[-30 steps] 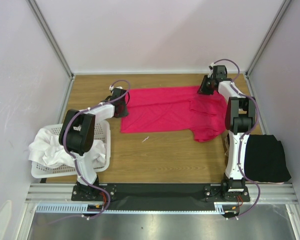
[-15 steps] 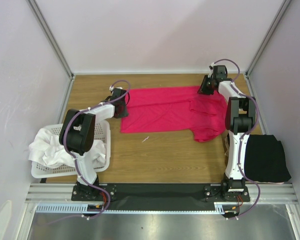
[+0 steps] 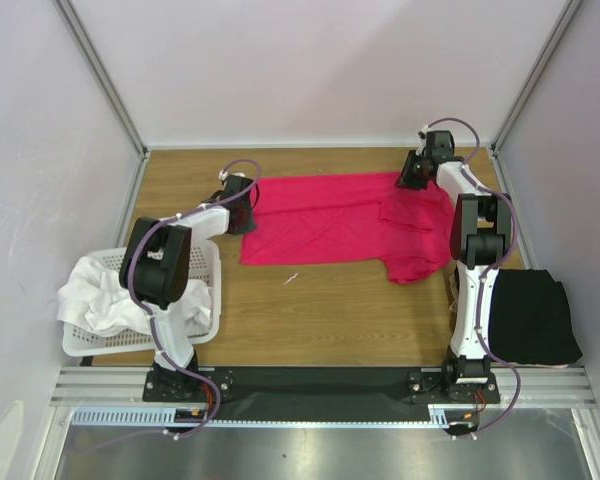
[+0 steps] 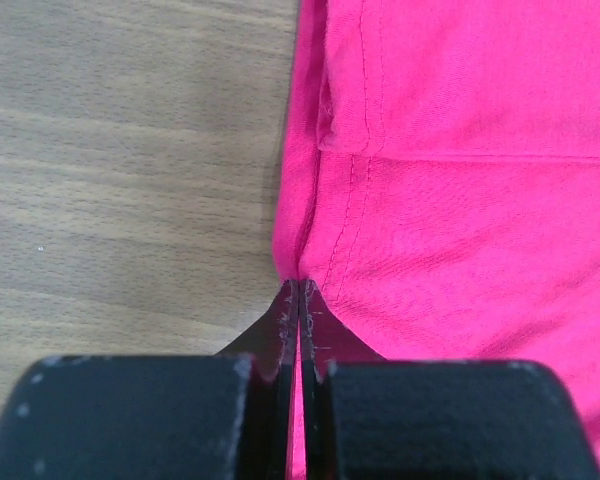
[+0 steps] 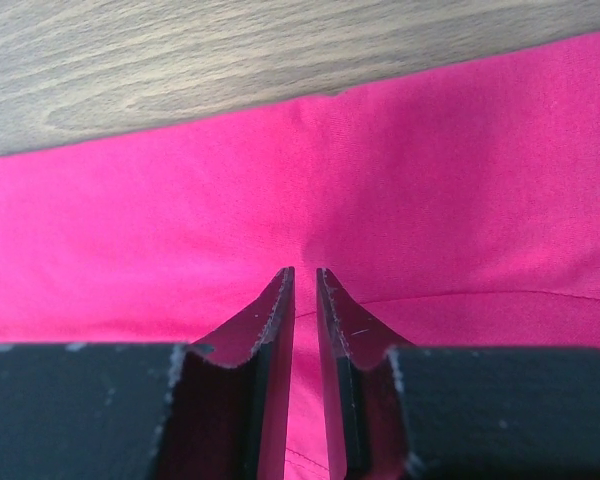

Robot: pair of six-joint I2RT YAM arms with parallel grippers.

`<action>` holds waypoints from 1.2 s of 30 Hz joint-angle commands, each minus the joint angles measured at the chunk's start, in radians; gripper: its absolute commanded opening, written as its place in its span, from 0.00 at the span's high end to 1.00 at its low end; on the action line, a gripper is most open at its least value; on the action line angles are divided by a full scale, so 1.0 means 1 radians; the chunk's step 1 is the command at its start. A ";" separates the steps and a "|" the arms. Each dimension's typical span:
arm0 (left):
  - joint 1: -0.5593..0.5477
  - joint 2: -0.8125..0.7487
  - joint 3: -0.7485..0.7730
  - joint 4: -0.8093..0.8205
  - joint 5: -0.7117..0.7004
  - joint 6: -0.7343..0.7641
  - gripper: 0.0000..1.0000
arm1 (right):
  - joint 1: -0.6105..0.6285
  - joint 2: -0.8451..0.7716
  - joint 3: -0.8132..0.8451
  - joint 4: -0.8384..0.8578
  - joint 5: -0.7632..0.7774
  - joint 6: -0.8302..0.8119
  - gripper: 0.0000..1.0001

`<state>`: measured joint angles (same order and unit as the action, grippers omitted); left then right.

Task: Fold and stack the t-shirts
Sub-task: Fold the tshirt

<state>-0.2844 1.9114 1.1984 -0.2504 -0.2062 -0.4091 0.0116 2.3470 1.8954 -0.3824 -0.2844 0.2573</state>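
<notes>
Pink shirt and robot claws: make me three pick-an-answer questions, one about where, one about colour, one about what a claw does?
1. Where is the white basket? A) far right corner B) near left corner C) middle
2. What colour is the folded shirt at near right? A) yellow B) blue C) black
3. What is the left claw doing? A) pinching the pink shirt's edge B) gaping open C) holding a cup
Answers: B, the top view shows it near left; C, it looks black from above; A, its tips are shut on the hem.
</notes>
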 commanded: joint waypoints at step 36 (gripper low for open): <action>0.004 -0.163 0.073 -0.032 -0.065 0.059 0.54 | -0.001 -0.181 0.091 -0.134 0.027 -0.029 0.48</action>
<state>-0.2726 1.8542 1.2026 -0.2947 -0.2825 -0.3855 0.0120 2.3146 1.9415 -0.4698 -0.2695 0.2398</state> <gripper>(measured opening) 0.450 0.496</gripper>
